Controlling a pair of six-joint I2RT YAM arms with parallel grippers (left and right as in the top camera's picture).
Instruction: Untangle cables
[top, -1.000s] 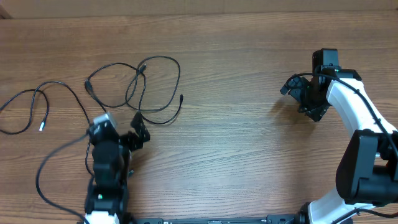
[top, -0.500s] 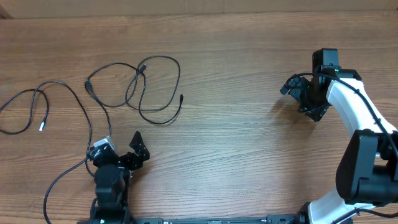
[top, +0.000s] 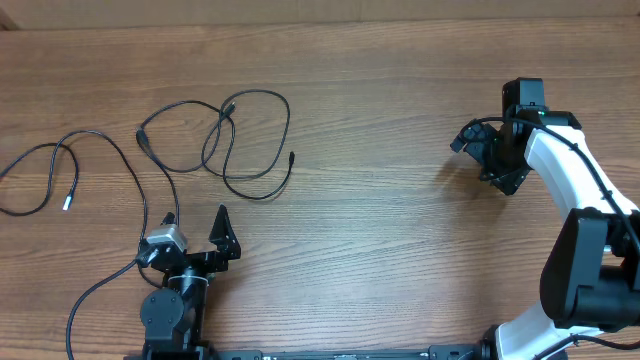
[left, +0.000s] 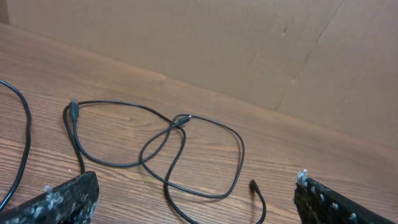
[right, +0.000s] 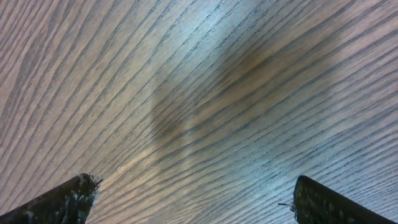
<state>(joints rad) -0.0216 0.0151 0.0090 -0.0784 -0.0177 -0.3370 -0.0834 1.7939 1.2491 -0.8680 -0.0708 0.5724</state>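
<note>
Two thin black cables lie on the wooden table at the left. One forms crossing loops (top: 245, 140) with a small plug end (top: 291, 157); it also shows in the left wrist view (left: 180, 121), its plug end (left: 252, 185) between my fingers' lines. The other cable (top: 95, 135) has a light-coloured tip (top: 68, 202) and runs past my left gripper toward the front edge. My left gripper (top: 195, 230) (left: 196, 183) is open and empty, raised near the front, short of the loops. My right gripper (top: 485, 160) (right: 196, 190) is open and empty over bare wood at the far right.
A brown cardboard wall (left: 205, 43) stands along the table's far edge. The right arm's white links (top: 560, 170) reach in from the front right corner. The table's front edge with the arm bases (top: 330, 354) lies close behind my left gripper.
My left arm has drawn back toward the front edge and its gripper now sits further from the cable loops. The right arm and the cables have not moved.
</note>
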